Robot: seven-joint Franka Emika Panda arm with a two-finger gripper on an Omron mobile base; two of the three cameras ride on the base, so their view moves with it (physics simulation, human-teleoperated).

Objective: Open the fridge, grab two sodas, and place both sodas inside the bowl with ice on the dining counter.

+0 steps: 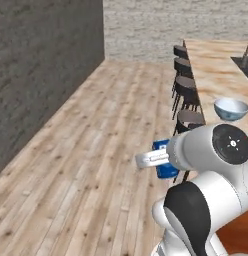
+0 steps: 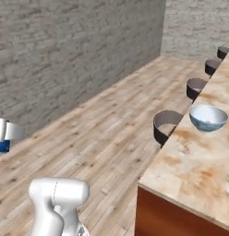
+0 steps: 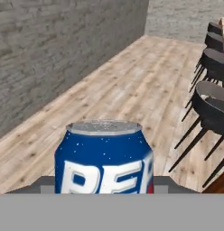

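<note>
Gripper, left base view: gripper (image 1: 163, 160) is sticking out to the left of the arm's white wrist, with a blue soda can (image 1: 165, 167) sitting at its tip; the jaws are partly hidden by the wrist, so the width is hard to read from this side.
Can height, left base view: can is hanging over the wood floor (image 1: 86, 165), well short of the counter edge; judged to be in transit rather than being set down.
Bowl, left base view: bowl (image 1: 231, 109) is resting on the dining counter (image 1: 216, 70), near the edge by the stools (image 1: 188, 90); sitting open side up, presumably so cans can be dropped in from above.
Gripper, right base view: at the far left edge a pale fitting with a blue strip below it (image 2: 3, 138) is showing; probably the hand with the can, too cropped to be sure.
Bowl, right base view: bowl is sitting close to the counter's floor-side edge, a stool just beside it; contents are not readable.
Gripper, hand view: jaws are standing about half open and clamping the can (image 3: 105, 158) from both sides, can upright, lid up, blue face with white lettering turned to the camera.
Task status: one soda is being carried; delivery into the bowl not yet done.
</note>
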